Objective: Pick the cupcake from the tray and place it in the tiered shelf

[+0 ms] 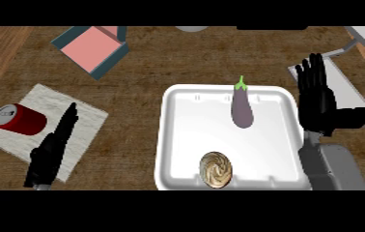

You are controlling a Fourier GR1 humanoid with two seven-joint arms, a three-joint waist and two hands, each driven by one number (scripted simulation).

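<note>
Head view: cupcake (215,169) sits at the near edge of the white tray (184,129), untouched.
Your right hand (315,100) is flat open, holding nothing, beside the tray; swing it back toward you, clear of the eggplant (242,109), then curl round the cupcake.

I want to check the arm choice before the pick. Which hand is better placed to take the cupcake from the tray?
Probably the right hand: it is open beside the tray's right rim, near the cupcake. The left hand is farther off, over the white cloth by the red can.
</note>
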